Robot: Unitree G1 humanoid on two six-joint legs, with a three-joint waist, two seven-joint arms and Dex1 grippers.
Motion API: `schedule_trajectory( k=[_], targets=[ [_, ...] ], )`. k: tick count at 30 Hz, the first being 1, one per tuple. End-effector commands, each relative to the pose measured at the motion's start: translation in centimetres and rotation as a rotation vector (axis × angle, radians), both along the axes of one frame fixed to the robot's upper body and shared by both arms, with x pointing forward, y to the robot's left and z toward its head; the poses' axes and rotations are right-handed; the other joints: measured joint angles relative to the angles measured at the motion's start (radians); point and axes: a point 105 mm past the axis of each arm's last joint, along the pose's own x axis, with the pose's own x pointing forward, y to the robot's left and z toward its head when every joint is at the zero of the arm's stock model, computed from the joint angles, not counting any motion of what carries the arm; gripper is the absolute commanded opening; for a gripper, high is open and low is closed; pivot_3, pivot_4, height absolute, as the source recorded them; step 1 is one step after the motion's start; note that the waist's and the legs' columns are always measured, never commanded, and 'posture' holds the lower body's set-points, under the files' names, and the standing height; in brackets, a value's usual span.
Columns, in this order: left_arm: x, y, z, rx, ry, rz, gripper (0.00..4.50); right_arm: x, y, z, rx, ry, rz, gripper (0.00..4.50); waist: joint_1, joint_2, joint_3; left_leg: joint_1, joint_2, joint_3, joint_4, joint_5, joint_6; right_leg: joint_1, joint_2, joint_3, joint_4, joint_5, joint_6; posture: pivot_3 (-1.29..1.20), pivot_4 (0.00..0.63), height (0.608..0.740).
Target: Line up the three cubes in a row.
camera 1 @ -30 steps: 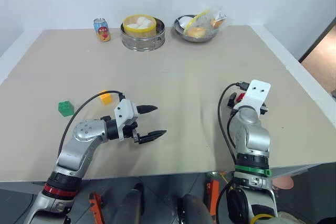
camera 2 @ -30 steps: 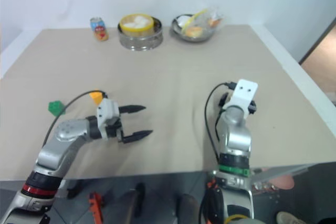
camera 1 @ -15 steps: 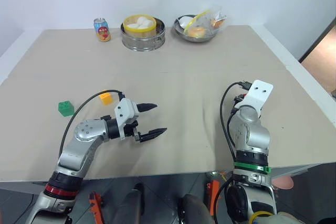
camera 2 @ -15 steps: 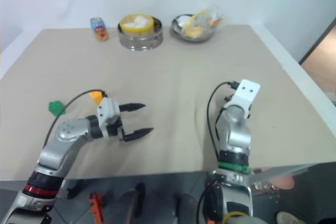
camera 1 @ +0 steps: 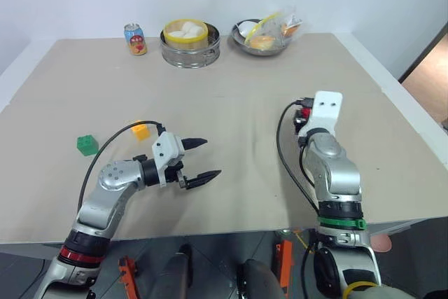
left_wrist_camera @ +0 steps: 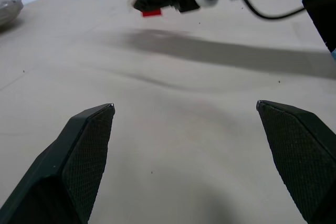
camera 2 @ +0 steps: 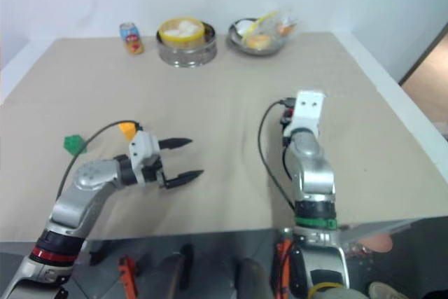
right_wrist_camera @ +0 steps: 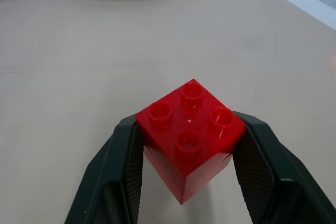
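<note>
Right pincer (right_wrist_camera: pixel 186 182): clamped on the red cube (right_wrist_camera: pixel 189 132), one black finger pressed to each side, studs facing up, the block held clear above the counter (camera 1: pixel 231 96).
Red cube from afar: seen in the left wrist view at the tip of the right arm, its shadow on the counter beneath it.
Left pincer (camera 1: pixel 200 160): fingers spread wide apart, nothing between them, hovering low over bare counter, well to the left of the red cube.
Orange-yellow cube (camera 1: pixel 141 131): on the counter just beyond the left pincer's wrist, far left of the red cube.
Green cube (camera 1: pixel 87 145): on the counter, farther left again from the red cube, near the orange-yellow one but apart from it.
Drink can (camera 1: pixel 136 39): upright at the counter's far edge, far beyond and left of the red cube.
Steamer basket (camera 1: pixel 190 43): beside the can, buns inside.
Metal bowl (camera 1: pixel 264 38): far edge, straight beyond the red cube, holding wrapped food.
</note>
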Motion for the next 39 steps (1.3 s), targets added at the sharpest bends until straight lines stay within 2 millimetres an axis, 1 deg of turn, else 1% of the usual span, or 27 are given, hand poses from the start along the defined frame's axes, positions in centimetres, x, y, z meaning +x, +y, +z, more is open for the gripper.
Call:
schedule_trajectory(
  k=[1,3,7,10,13,17,21,25,28,33,39],
  targets=[
    [0.1,1.0,0.7,-0.009,-0.038,0.043,4.5,-0.7,2.8,2.0,-0.038,-0.013,0.236,1.85,0.0,0.0,0.0,0.0,0.0,0.0,0.0,0.0,0.0,0.0,0.0,0.0,-0.001,0.0,0.0,0.0,0.15,0.74],
    [0.0,1.4,0.5,-0.008,-0.036,0.056,4.5,-1.2,4.2,2.1,-0.08,0.016,0.358,1.85,0.0,0.0,0.0,-0.001,0.0,0.0,0.0,0.0,0.0,0.0,0.0,0.0,-0.002,0.0,0.0,0.0,0.15,0.74],
    [-0.2,2.1,0.2,-0.004,-0.034,0.079,4.5,-2.5,6.7,1.5,-0.132,0.077,0.586,1.85,0.0,0.0,0.0,-0.002,0.0,0.0,-0.001,-0.001,0.0,0.0,-0.001,-0.001,-0.007,0.001,-0.001,0.0,0.15,0.74],
    [-0.3,2.7,0.1,-0.013,-0.028,0.105,4.5,-3.5,8.5,1.3,-0.154,0.089,0.727,1.85,0.0,0.0,0.0,-0.004,0.0,0.0,-0.002,-0.001,0.0,0.0,-0.001,-0.002,-0.009,0.001,-0.001,0.0,0.15,0.74],
    [-0.5,3.3,0.0,-0.011,-0.026,0.12,4.5,-4.5,9.9,1.2,-0.179,0.084,0.829,1.85,0.001,0.0,0.0,-0.005,0.0,0.0,-0.001,-0.002,0.0,0.0,-0.001,-0.003,-0.01,0.0,0.0,0.0,0.15,0.74],
    [-0.8,3.8,0.0,-0.011,-0.031,0.145,4.5,-4.9,10.3,1.1,-0.19,0.079,0.814,1.85,0.001,0.0,0.0,-0.007,0.0,-0.002,0.0,-0.002,0.0,-0.001,-0.001,-0.005,-0.01,0.001,0.0,0.0,0.15,0.74],
    [-1.1,4.2,0.1,-0.02,-0.041,0.164,4.5,-6.4,11.2,1.2,-0.169,0.057,0.825,1.85,0.002,0.0,0.0,-0.009,0.0,-0.004,0.0,-0.002,-0.001,-0.001,-0.001,-0.007,-0.01,0.001,0.0,0.0,0.15,0.74],
    [-1.7,4.2,-0.1,-0.021,-0.034,0.141,4.5,-7.7,12.2,0.3,-0.164,0.073,0.859,1.85,0.002,0.0,0.0,-0.009,0.001,-0.004,0.001,-0.003,-0.001,-0.001,-0.002,-0.007,-0.01,0.001,0.0,0.0,0.15,0.74],
    [-1.6,4.4,0.0,-0.01,-0.039,0.132,4.5,-8.6,12.8,-0.5,-0.183,0.093,0.89,1.85,0.001,0.0,0.0,-0.009,0.001,-0.004,0.001,-0.003,-0.001,-0.003,-0.004,-0.007,-0.01,0.001,0.0,0.0,0.15,0.74],
    [-1.6,4.4,0.1,0.004,-0.043,0.103,4.5,-8.7,12.9,-1.2,-0.189,0.118,0.9,1.85,0.002,0.0,0.0,-0.009,0.003,-0.003,0.001,-0.003,-0.002,-0.003,-0.005,-0.007,-0.01,0.002,-0.002,0.0,0.15,0.74],
    [-1.6,4.0,0.2,0.003,-0.042,0.093,4.5,-7.5,11.9,-1.0,-0.199,0.121,0.882,1.85,0.002,0.0,0.0,-0.009,0.003,-0.002,0.001,-0.003,-0.002,-0.003,-0.004,-0.008,-0.01,0.002,-0.002,0.0,0.15,0.74]
  ],
)
